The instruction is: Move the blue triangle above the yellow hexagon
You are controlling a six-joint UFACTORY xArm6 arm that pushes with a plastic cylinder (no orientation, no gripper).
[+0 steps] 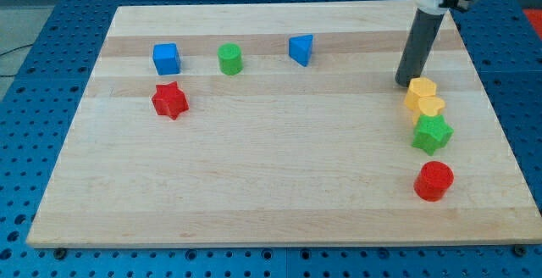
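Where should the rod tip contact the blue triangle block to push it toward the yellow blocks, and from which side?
Probably the blue triangle block's face toward the view's left, pushing rightward: the yellow hexagon block lies toward the view's right and slightly lower. That face looks fairly flat; contact it centrally so the wedge doesn't spin. My tip now sits beside the hexagon, so it must circle round first.
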